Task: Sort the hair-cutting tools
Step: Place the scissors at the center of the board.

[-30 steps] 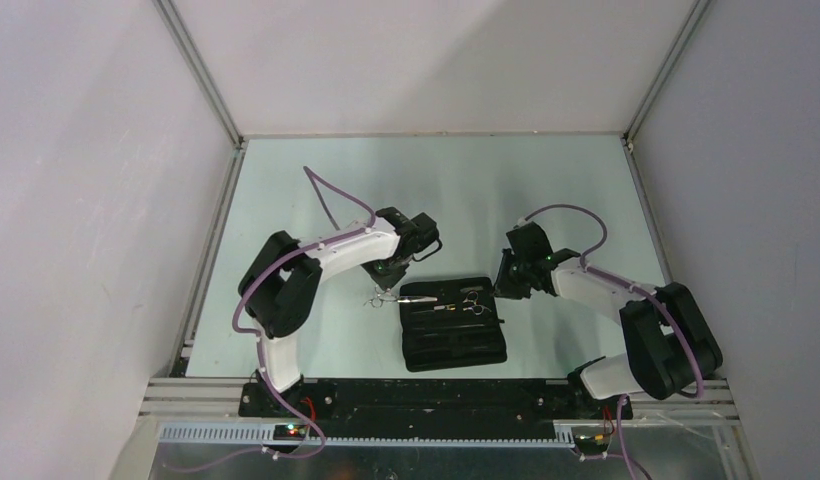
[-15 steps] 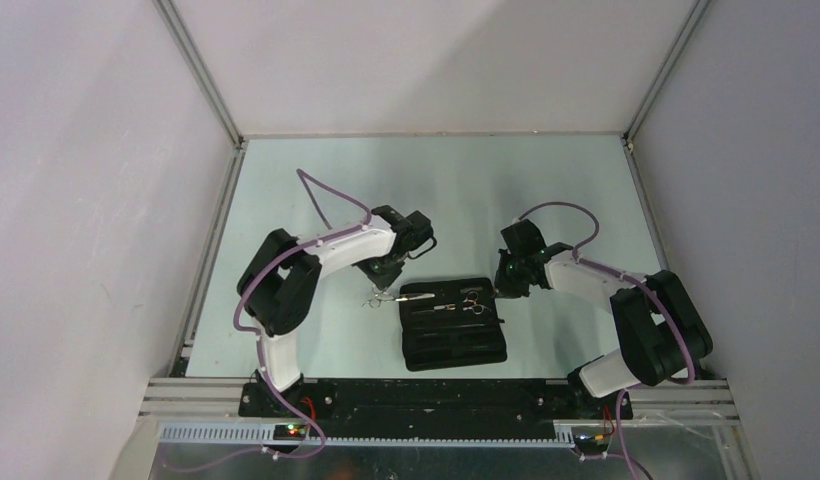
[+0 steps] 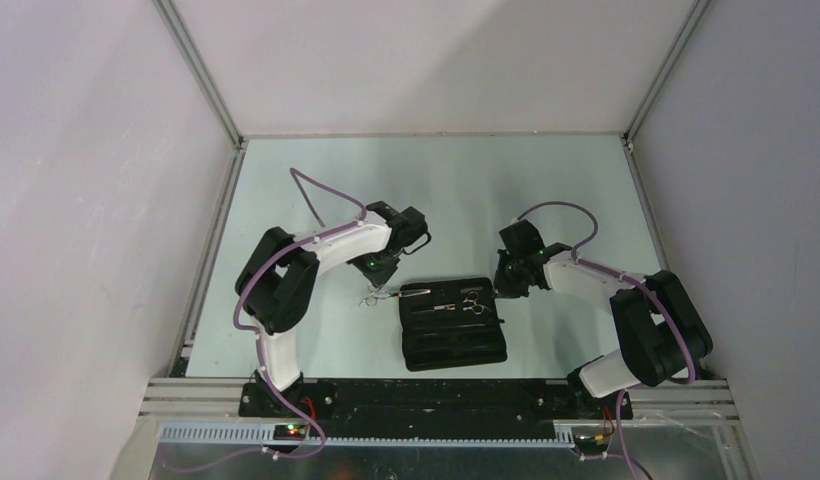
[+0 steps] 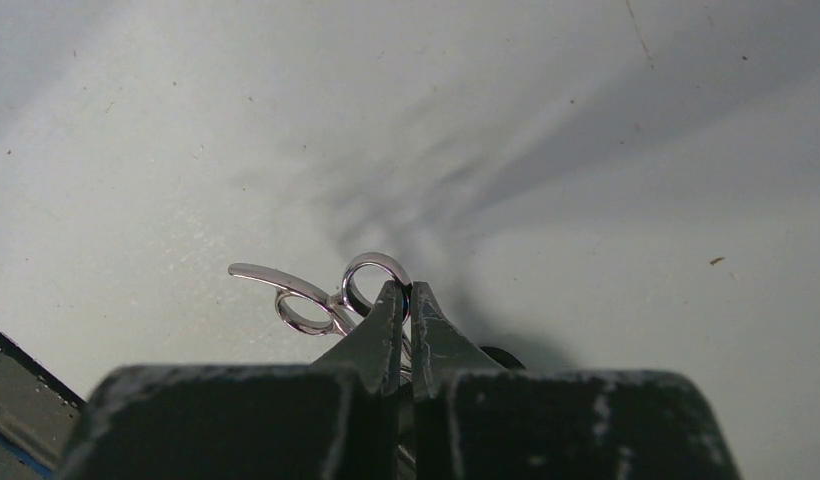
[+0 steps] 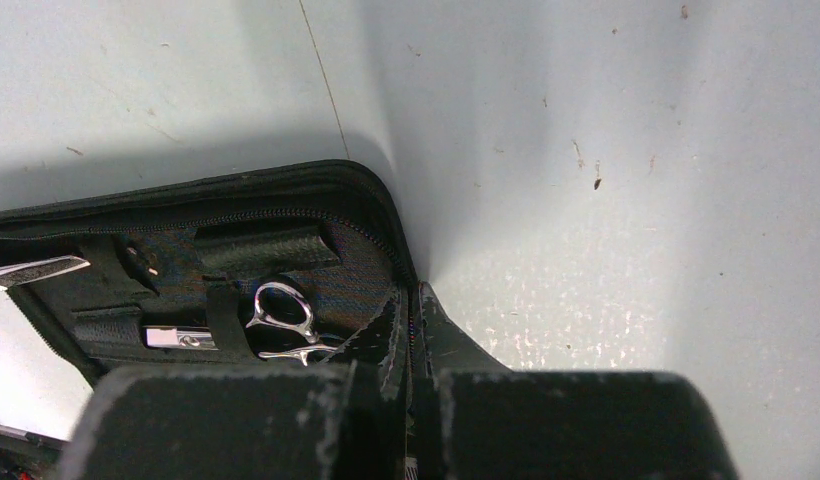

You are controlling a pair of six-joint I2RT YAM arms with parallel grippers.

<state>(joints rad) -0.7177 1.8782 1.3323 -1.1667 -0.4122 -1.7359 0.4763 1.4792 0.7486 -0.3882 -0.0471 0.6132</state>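
Note:
A pair of silver scissors (image 4: 316, 300) hangs in my left gripper (image 4: 407, 290), which is shut on one finger ring. From above, these scissors (image 3: 386, 295) reach from the gripper (image 3: 379, 284) across the left rim of the open black pouch (image 3: 452, 345). A second pair of silver scissors (image 5: 283, 322) sits strapped inside the pouch (image 5: 116, 205), also seen from above as scissors (image 3: 473, 305). My right gripper (image 5: 413, 300) is shut on the pouch's zipped right edge, at the gripper (image 3: 501, 291) in the top view. No comb-like tool can be made out for certain.
The pouch lies on the pale green table (image 3: 436, 190), in front of the arm bases. White walls with metal frame posts (image 3: 201, 75) enclose the table on three sides. A black base rail (image 3: 426, 395) runs along the near edge.
My right gripper has shut on the pouch's right edge. My left gripper has drawn the scissors slightly to the left.

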